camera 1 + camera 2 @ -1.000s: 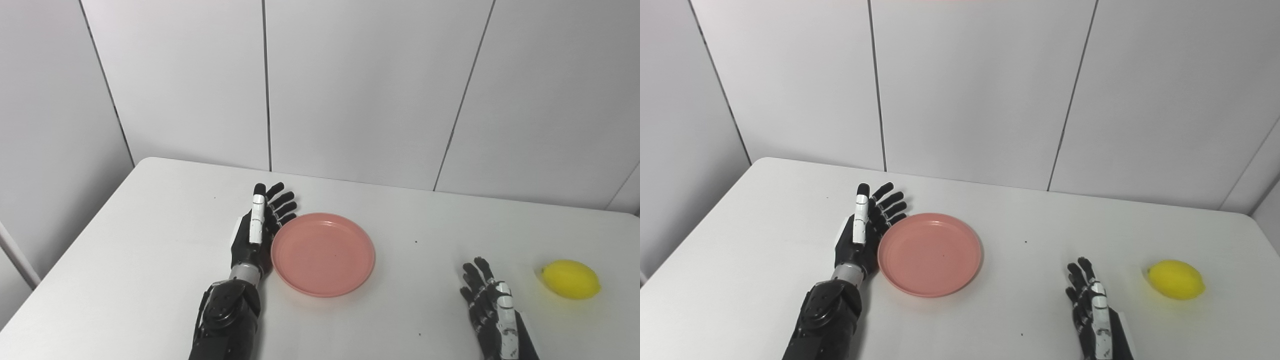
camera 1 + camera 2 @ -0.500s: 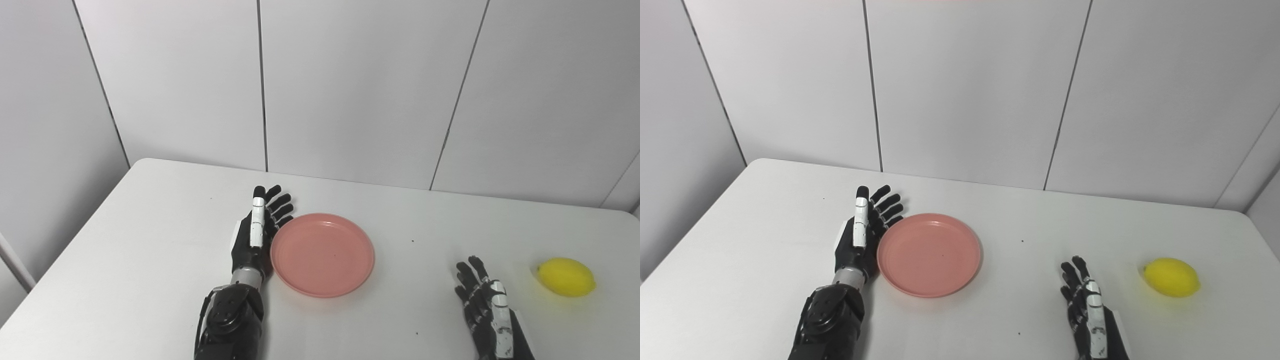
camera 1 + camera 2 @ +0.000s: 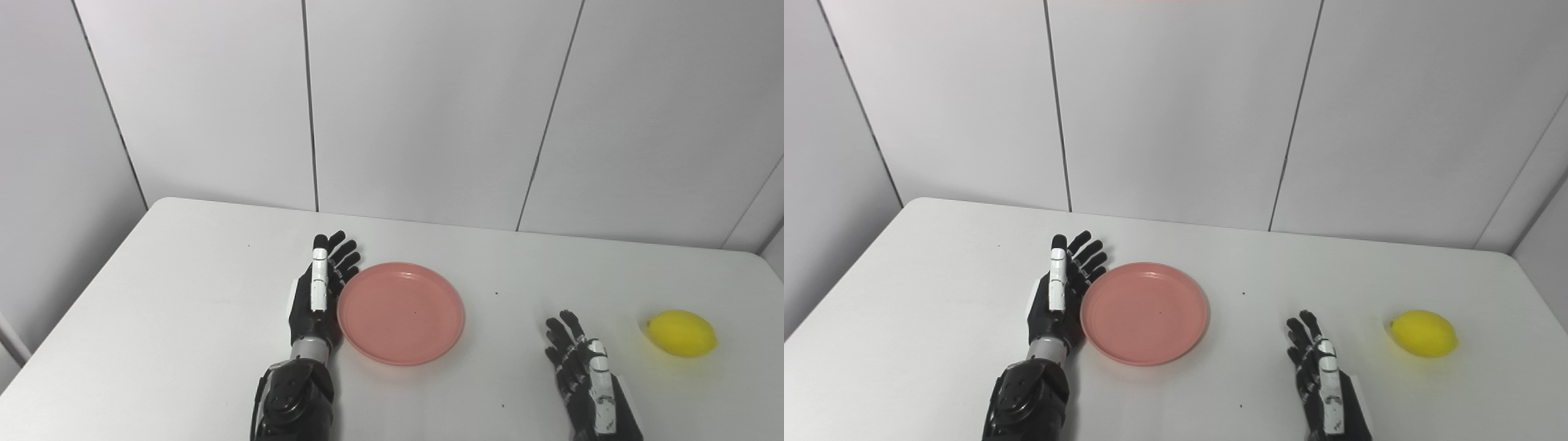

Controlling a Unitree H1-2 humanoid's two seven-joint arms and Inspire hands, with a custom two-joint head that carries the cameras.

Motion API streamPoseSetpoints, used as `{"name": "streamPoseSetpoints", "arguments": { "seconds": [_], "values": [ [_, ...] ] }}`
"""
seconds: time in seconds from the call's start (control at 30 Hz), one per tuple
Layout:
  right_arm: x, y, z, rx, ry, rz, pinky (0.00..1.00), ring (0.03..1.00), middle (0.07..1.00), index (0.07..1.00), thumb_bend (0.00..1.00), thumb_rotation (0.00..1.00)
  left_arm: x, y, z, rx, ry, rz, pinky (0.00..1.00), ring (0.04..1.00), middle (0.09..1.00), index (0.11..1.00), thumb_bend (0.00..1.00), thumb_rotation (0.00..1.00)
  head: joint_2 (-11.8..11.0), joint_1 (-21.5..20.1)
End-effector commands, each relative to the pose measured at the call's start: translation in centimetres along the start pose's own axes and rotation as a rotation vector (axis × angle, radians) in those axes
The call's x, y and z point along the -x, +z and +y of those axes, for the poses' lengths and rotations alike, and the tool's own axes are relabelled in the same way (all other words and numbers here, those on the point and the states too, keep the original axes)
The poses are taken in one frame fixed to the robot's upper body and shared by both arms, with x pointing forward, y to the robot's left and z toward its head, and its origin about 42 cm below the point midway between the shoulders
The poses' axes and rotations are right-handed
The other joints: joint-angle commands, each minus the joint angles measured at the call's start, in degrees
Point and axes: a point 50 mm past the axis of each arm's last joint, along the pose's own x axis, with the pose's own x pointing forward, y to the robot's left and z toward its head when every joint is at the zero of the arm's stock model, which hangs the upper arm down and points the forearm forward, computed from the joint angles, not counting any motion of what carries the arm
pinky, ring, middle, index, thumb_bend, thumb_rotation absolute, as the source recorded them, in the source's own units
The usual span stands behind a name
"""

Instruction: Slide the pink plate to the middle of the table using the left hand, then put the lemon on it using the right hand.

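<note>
Round, shallow pink plastic plate [image 3: 400, 313], smooth with a raised rim, sat near the table's middle. Black-and-white left hand [image 3: 318, 290] stood edge-on against its left rim, fingers straight, holding nothing. Glossy yellow oval lemon [image 3: 681, 333] lay far right, well apart. Right hand [image 3: 582, 372] rested near, fingers spread, empty. Matte white table [image 3: 184, 288]; pale panelled wall [image 3: 429, 104] behind.

No writing, label, brand, number or sign can be read anywhere in either view.
</note>
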Motion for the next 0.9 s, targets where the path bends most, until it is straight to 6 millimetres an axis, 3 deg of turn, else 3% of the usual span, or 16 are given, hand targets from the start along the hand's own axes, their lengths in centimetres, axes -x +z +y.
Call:
{"name": "streamPoseSetpoints", "arguments": {
  "seconds": [0.0, 0.87],
  "values": [
    [1.5, -2.6, 0.3, -0.038, -0.024, 0.106, 1.00, 0.976, 0.929, 0.947, 0.72, 1.00, 0.4, -0.8, -0.2, -0.013, 0.000, 0.040, 0.86, 0.822, 0.799, 0.792, 0.73, 0.90, 0.05, -0.03],
    [1.3, -2.7, 1.5, -0.029, -0.034, 0.107, 1.00, 0.963, 0.915, 0.939, 0.72, 1.00, 0.3, -0.8, -0.3, -0.021, -0.060, 0.064, 0.83, 0.814, 0.811, 0.775, 0.70, 0.90, 0.90, -4.06]
  ]
}}
